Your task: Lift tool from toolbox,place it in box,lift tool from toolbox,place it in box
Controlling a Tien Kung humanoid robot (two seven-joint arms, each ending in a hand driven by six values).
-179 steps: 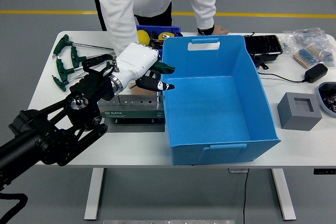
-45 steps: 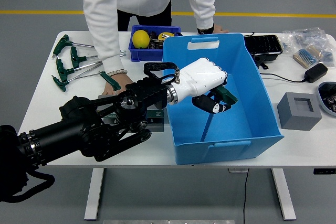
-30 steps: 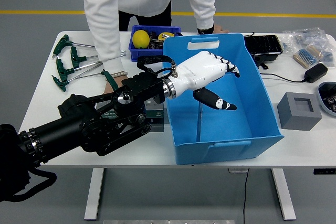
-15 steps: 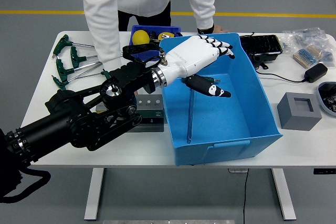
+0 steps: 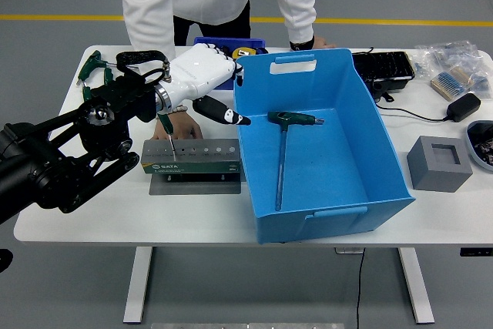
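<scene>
A green-handled T-shaped hex key (image 5: 283, 144) lies on the floor of the big blue box (image 5: 370, 125), its shaft pointing toward the near wall. The grey-green toolbox stand (image 5: 191, 157) sits left of the box with one thin key (image 5: 170, 140) standing in it. My left hand (image 5: 208, 86), white with black fingertips, hovers above the stand's far side, fingers relaxed and holding nothing. A person's hand (image 5: 179, 124) rests on the table behind the stand, partly hidden by my hand. My right arm is out of sight.
Several more green T-handle keys (image 5: 96, 82) lie at the table's far left. A small blue bin (image 5: 231, 44) sits behind the box. A black tray (image 5: 387, 67), a charger (image 5: 463, 105), a grey block (image 5: 437, 162) and bagged parts (image 5: 454, 63) are on the right.
My left hand let go of the T-handle key inside the blue box, then drew back left out of the box to above the toolbox stand. The key now lies in the box.
</scene>
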